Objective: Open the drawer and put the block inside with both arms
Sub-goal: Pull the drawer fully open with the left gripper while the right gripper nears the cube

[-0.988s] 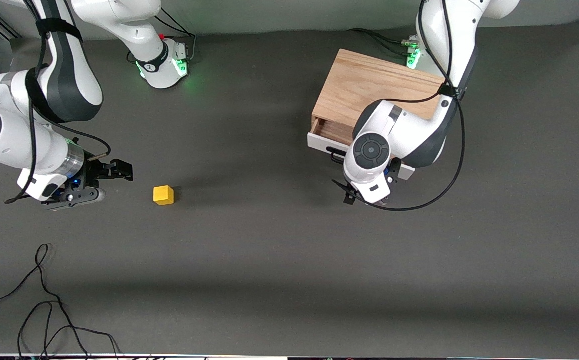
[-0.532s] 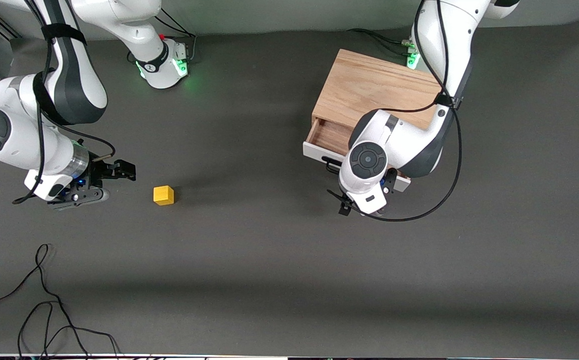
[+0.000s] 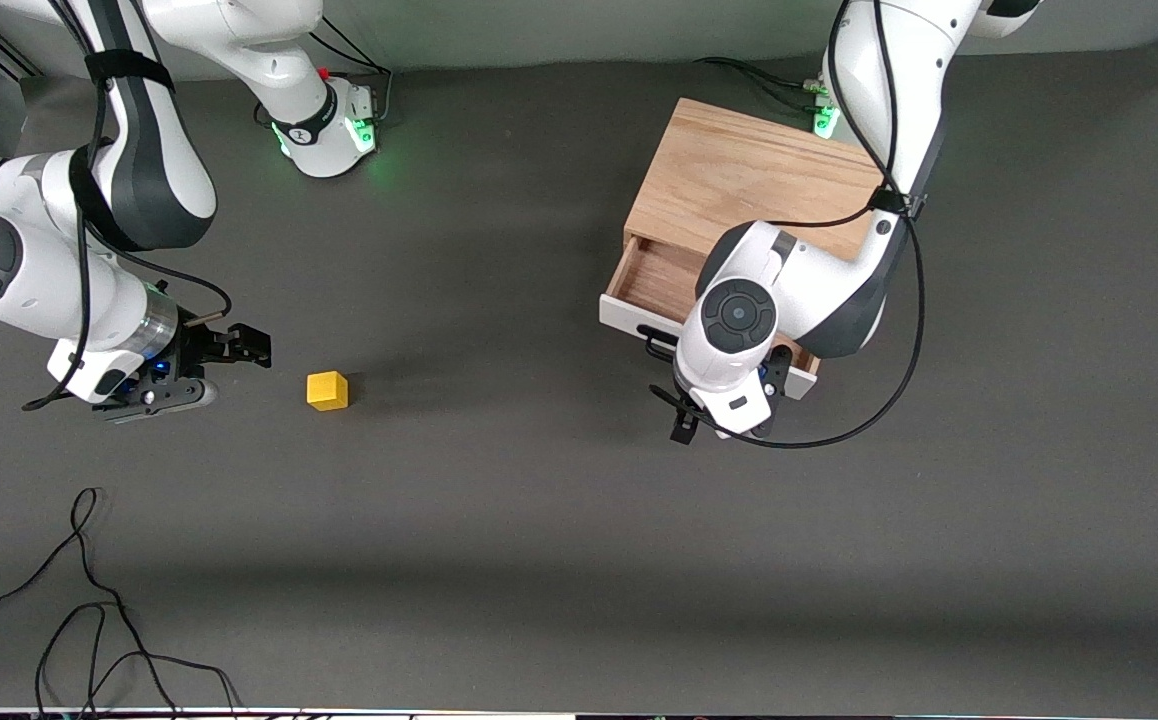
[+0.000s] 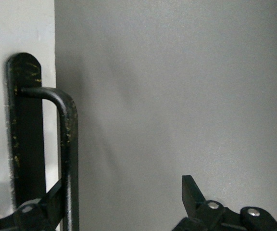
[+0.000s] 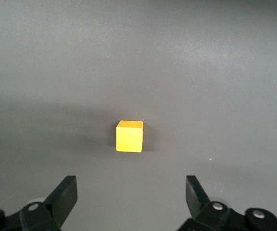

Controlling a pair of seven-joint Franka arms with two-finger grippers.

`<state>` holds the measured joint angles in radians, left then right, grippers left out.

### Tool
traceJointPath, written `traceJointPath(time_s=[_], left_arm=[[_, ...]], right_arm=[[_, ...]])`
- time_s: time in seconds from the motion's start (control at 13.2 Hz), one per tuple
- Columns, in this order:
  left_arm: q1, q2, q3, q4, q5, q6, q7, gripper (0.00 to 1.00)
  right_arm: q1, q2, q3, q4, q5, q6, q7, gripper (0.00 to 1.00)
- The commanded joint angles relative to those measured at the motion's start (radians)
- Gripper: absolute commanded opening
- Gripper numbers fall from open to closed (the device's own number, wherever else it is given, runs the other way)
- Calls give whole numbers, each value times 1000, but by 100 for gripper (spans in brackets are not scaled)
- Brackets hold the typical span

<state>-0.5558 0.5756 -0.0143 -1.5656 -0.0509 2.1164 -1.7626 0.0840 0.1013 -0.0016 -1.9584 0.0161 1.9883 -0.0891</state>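
Hanging high over the table (image 3: 539, 520) at the right arm's end, the right gripper (image 3: 229, 365) points at the block (image 3: 327, 390). Its two black fingers (image 5: 64, 192) are wide apart and hold nothing. In the right wrist view the block (image 5: 129, 136) sits on the table out in front of the right gripper (image 5: 131, 185), lined up with the gap between the fingers but not touching them. Some thin black wires (image 3: 89, 600) lie in loops on the table, nearer to the front camera than this gripper. The block is a small yellow cube. It rests flat on the table, well apart from the cabinet (image 3: 739, 170). The cabinet is a light wood box at the left arm's end of the table. Its drawer (image 3: 654, 280) is pulled partway out, so the wood floor inside shows. Nothing can be seen in the part of the drawer that shows. The white front panel (image 3: 624, 315) has a black bar handle (image 3: 661, 347). The left gripper (image 3: 714, 415) is right at the front of the drawer, and the arm's big white wrist hides much of it. In the left wrist view the fingers of the left gripper (image 4: 124, 192) are wide apart too. One finger (image 4: 54, 192) is at the handle (image 4: 69, 144) and the other finger (image 4: 190, 190) is out over the bare table. They are not squeezed on the handle.
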Motion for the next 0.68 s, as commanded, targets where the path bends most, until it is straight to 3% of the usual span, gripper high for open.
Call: traceJointPath(time_s=[0.0, 0.61], left_arm=[[-6, 95, -1, 103, -6, 106, -32, 100], [-4, 156, 2, 170, -6, 183, -29, 100]], right_arm=[[5, -14, -3, -19, -5, 23, 0, 100], [7, 20, -3, -31, -4, 76, 0, 100]])
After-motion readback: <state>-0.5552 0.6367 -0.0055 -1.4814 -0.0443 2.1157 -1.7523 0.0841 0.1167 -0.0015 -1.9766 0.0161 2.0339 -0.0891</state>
